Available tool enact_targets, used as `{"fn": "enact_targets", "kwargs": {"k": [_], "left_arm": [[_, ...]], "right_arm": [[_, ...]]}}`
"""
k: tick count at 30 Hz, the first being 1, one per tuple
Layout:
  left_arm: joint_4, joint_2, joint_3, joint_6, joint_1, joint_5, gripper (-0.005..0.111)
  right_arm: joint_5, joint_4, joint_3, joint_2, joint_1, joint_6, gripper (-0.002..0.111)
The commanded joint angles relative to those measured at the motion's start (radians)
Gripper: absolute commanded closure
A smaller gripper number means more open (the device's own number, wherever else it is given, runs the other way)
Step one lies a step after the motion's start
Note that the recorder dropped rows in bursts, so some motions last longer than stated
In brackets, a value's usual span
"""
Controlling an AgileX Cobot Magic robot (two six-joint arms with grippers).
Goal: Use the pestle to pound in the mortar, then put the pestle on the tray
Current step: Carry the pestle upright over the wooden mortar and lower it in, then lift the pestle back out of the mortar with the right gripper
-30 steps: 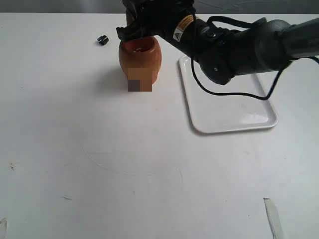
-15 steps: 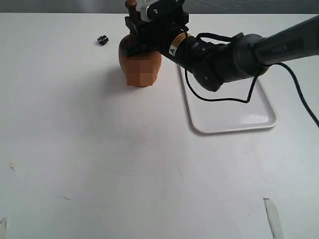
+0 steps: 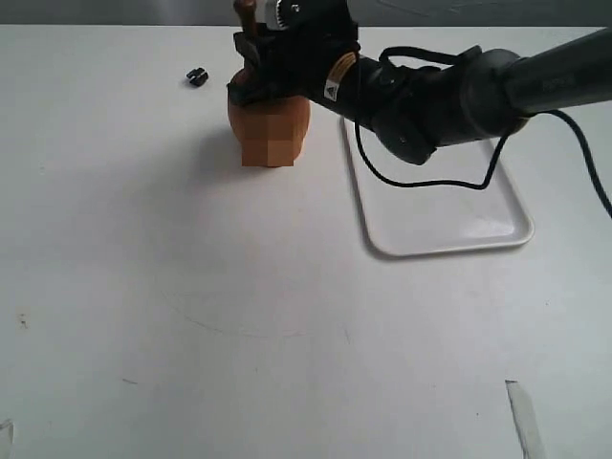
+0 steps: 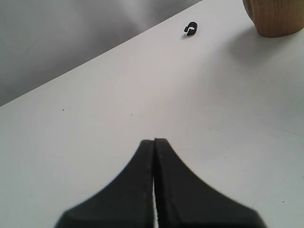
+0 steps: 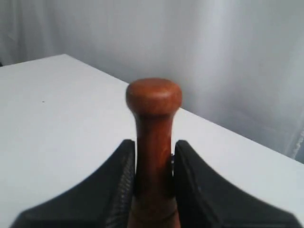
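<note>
The reddish-brown, club-shaped wooden pestle (image 5: 153, 102) is held upright over the barrel-shaped light-brown wooden mortar (image 3: 277, 124), its thin handle clamped just below the knob by the right gripper (image 5: 154, 152). Its thick end is hidden, presumably inside the mortar. The wood is judged stiff, light and smooth, so a firm hold under the knob is advised. The flat white glossy plastic tray (image 3: 449, 206) lies just beside the mortar on the worktop (image 3: 239, 316). The left gripper (image 4: 154, 145) is closed on nothing, well apart from the mortar.
</note>
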Motion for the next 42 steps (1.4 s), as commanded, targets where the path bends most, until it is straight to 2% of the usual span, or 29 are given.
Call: {"fn": "enact_targets", "kwargs": {"k": [1, 9, 24, 30, 35, 42], "left_arm": [[-0.007, -0.001, 0.001, -0.008, -0.008, -0.003, 0.107], [-0.007, -0.001, 0.001, -0.008, -0.008, -0.003, 0.107], [-0.007, -0.001, 0.001, -0.008, -0.008, -0.003, 0.107], [-0.007, -0.001, 0.001, -0.008, -0.008, -0.003, 0.107], [-0.007, -0.001, 0.001, -0.008, -0.008, -0.003, 0.107], [-0.007, -0.001, 0.001, -0.008, -0.008, -0.003, 0.107]], "right_arm": [[0.045, -0.035, 0.012, 0.021, 0.0, -0.001, 0.108], [0.042, -0.041, 0.012, -0.23, 0.0, -0.031, 0.108], [0.059, -0.041, 0.012, 0.049, 0.0, 0.023, 0.108], [0.012, -0.054, 0.012, -0.093, 0.0, -0.008, 0.108], [0.061, -0.054, 0.012, -0.248, 0.0, -0.014, 0.108], [0.081, -0.04, 0.012, -0.147, 0.0, -0.014, 0.108]]}}
